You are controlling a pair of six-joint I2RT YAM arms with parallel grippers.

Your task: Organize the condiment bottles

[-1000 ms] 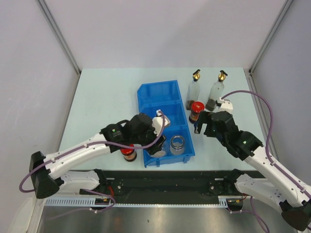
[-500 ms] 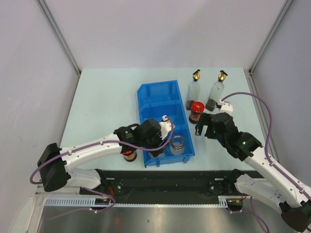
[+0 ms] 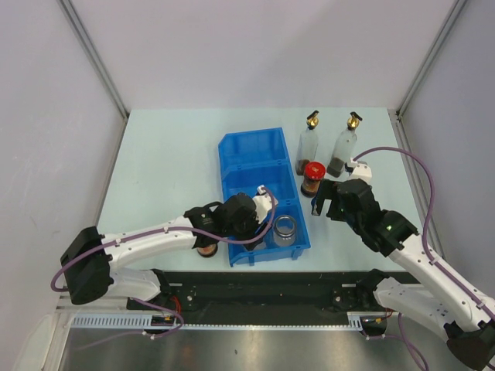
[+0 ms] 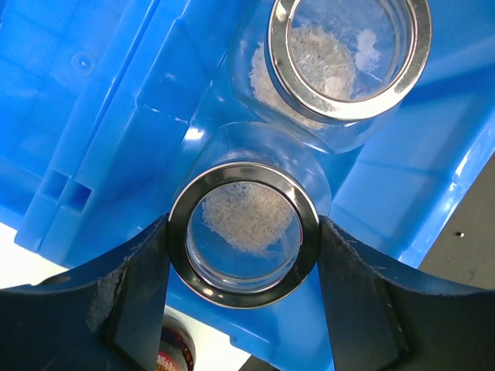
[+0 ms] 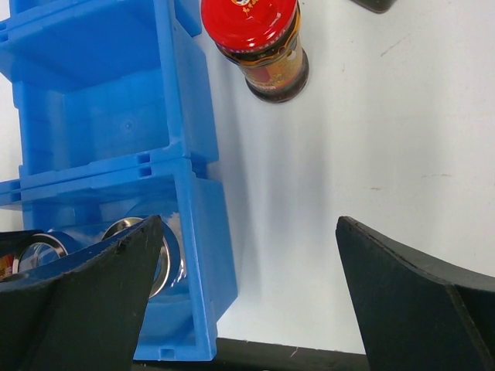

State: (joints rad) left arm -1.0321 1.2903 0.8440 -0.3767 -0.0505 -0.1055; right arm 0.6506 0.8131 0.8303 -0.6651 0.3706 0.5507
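Change since one second ago: left arm mainly lowered the left pincer (image 3: 251, 224), with little sideways travel, at the nearest compartment of the blue bin (image 3: 249, 158); right arm nearly unmoved.

Item 1. Left pincer (image 4: 244, 259): set wide around a silver-lidded jar (image 4: 244, 246), one finger against each side of the lid rim. The jar is clear, with pale grains inside. Whether it rests on the bin floor cannot be told.

Item 2. Second silver-lidded jar (image 4: 348, 58): just ahead of the left pincer, same compartment, touching or almost touching the held jar.

Item 3. Red-lidded jar (image 3: 205, 247): on the table (image 3: 170, 154) outside the bin wall, just left of the left pincer, partly under the arm.

Item 4. Right pincer (image 5: 247, 224): spread wide, holding nothing.

Item 5. Other red-lidded jar (image 5: 251, 31): upright on the table, ahead of the right pincer, apart from it, beside the bin's right wall.

Item 6. Two tall bottles, gold spouts (image 3: 308, 147) (image 3: 344, 147): upright, side by side, beyond that jar, farther from the right pincer.
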